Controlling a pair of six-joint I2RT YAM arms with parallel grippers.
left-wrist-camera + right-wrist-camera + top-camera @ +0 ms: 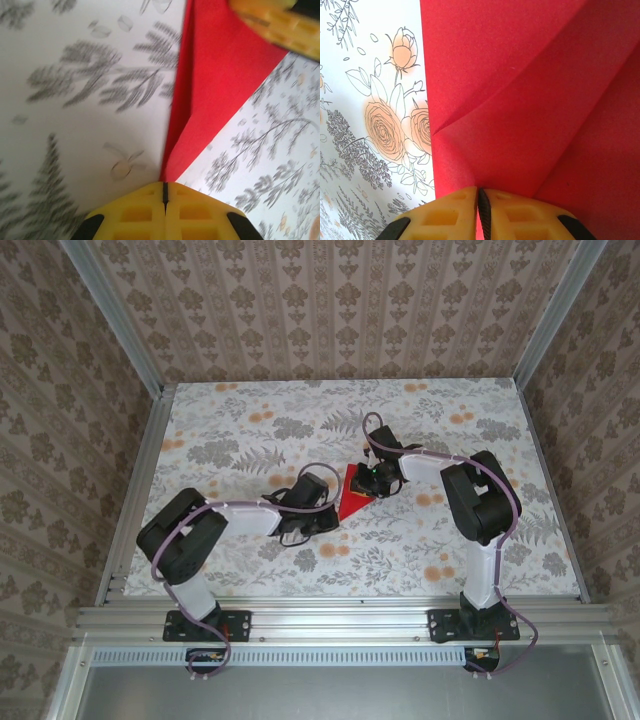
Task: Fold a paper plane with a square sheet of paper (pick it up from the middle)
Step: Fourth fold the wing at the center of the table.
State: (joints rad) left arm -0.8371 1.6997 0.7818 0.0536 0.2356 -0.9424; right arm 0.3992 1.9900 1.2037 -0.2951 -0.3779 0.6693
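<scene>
Now the left gripper (165, 192) pinches the folded red paper (210, 90) by its pointed tip, while the right gripper (479, 197) is part open at the edge farther ahead.

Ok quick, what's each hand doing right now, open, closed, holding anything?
Left hand: closed, pinching the tip of the red paper.
Right hand: part open at the same paper's edge.

Cannot read the creases of the red paper sheet (352, 498) from above: too small, its near tip under the left gripper (335, 514), its far side under the right gripper (374, 480). Cut off by the top edge at the left wrist, by top and right edges at the right wrist. Blurred and cropped in the left wrist's top corner: a yellow finger (280, 22) of the right gripper.
</scene>
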